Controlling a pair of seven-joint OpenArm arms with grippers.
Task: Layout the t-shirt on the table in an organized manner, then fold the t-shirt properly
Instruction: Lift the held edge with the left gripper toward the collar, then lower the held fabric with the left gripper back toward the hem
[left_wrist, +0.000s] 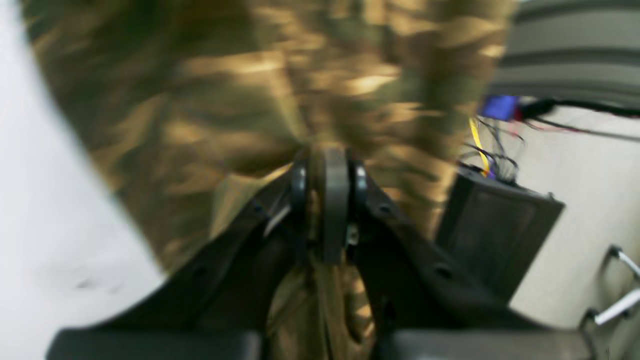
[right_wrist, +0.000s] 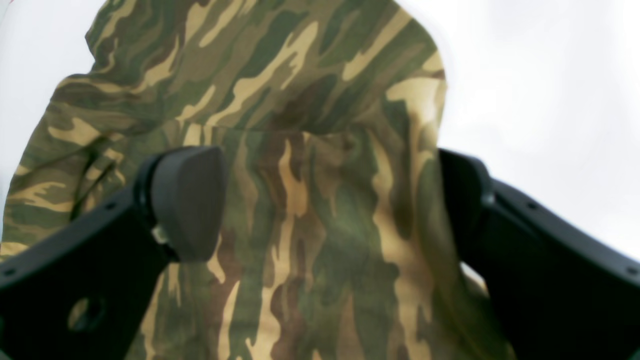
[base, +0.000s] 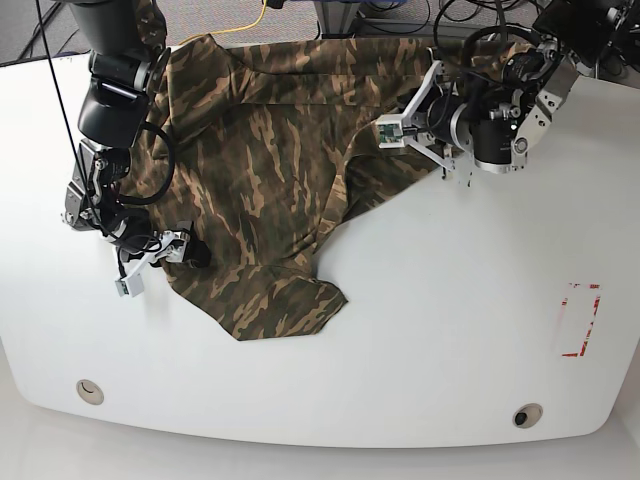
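Left end effector (left_wrist: 327, 200) is clamped tight on a bunched fold of the t-shirt (base: 260, 170); cloth fans out ahead of it, blurred. Right end effector (right_wrist: 325, 210) is spread wide w/ cloth between its 2 pads (right_wrist: 187, 200), not pinched. In the base view the shirt lies rumpled on the bench (base: 420, 330) between both arms, 1 flap doubled over. Looks light, limp, prob. stretchy: will sag & drag, so best taken at hem corners or shoulder seams.
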